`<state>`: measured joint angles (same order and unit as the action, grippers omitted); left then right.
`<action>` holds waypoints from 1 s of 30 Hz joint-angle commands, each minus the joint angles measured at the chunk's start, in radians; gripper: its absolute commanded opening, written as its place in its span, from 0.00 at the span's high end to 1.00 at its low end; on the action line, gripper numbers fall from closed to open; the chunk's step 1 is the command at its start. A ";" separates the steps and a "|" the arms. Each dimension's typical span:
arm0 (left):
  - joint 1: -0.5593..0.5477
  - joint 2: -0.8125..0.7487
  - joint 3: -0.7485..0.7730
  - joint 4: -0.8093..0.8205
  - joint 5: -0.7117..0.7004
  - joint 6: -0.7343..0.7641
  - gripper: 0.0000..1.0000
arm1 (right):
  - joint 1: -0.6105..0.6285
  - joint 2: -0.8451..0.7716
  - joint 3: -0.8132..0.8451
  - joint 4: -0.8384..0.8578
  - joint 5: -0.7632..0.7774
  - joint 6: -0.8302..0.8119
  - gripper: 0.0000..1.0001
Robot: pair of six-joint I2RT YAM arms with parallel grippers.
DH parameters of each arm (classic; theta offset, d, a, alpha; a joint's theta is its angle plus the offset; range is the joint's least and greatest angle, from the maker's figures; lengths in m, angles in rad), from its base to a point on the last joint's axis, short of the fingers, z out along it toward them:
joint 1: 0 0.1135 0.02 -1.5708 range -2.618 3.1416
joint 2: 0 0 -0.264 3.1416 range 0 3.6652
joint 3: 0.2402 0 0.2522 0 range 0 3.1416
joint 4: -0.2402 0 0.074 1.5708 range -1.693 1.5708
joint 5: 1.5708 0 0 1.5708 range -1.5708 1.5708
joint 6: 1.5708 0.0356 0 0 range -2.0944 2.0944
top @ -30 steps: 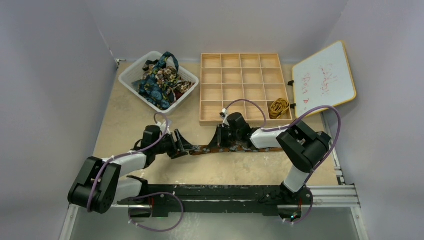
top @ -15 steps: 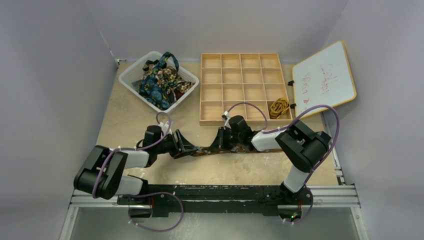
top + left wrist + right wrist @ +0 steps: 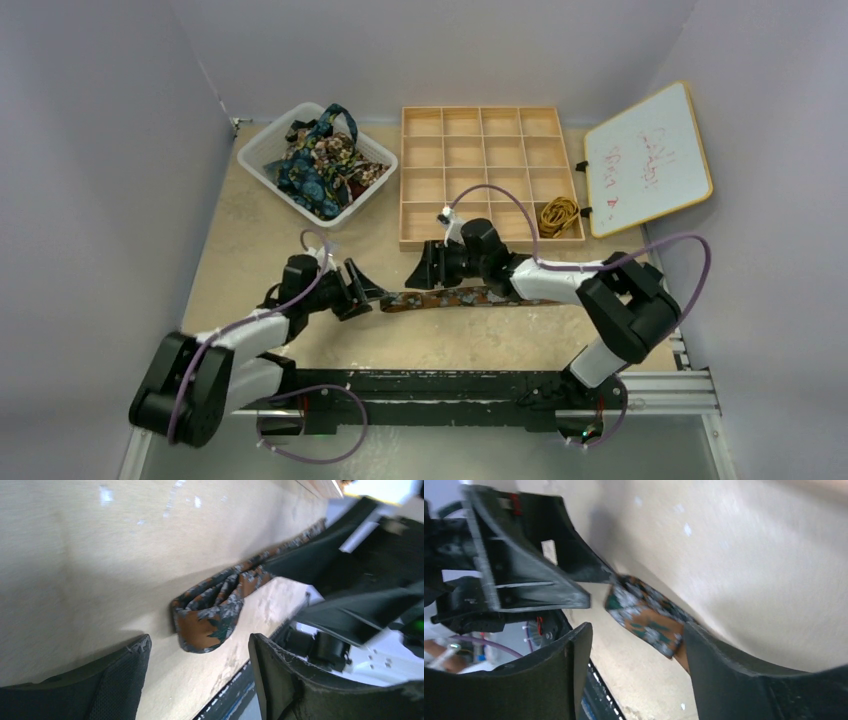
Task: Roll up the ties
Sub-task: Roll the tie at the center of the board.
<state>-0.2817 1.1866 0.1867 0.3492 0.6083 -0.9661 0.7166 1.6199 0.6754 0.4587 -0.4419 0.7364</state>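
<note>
A dark brown tie (image 3: pixel 455 298) with orange-grey blotches lies flat across the table between the two arms. Its left end (image 3: pixel 210 615) is folded over on itself. My left gripper (image 3: pixel 368 292) is open at that end, and in the left wrist view (image 3: pixel 200 652) the fold lies just past its fingertips, touching neither. My right gripper (image 3: pixel 418 274) hangs open just above the tie's left part. In the right wrist view (image 3: pixel 636 652) the tie (image 3: pixel 649 620) runs under the right finger (image 3: pixel 734 680), with nothing held.
A white basket (image 3: pixel 262 160) at the back left holds a heap of more ties (image 3: pixel 325 160). The wooden compartment tray (image 3: pixel 490 175) behind has a gold-yellow tie (image 3: pixel 558 213) in its near right cell. A whiteboard (image 3: pixel 648 160) leans at the right. The black rail (image 3: pixel 450 385) runs along the front.
My right gripper has opened, let go of the tie and risen. More of the tie now shows. My left gripper has backed off slightly to the left and opened wider.
</note>
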 commanded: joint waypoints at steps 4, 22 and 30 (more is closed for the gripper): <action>0.006 -0.398 0.091 -0.576 -0.389 -0.013 0.22 | 0.006 -0.093 0.189 -0.102 0.015 -0.475 0.24; 0.007 -0.581 0.245 -0.907 -0.540 0.006 0.19 | 0.160 0.172 0.259 -0.058 -0.202 -1.258 0.09; 0.007 -0.563 0.245 -0.896 -0.539 0.013 0.18 | 0.161 0.245 0.312 -0.158 -0.263 -1.298 0.16</action>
<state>-0.2813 0.6098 0.3969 -0.5495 0.0753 -0.9741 0.8715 1.8664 0.9615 0.3428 -0.6426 -0.5091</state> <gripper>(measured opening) 0.816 0.863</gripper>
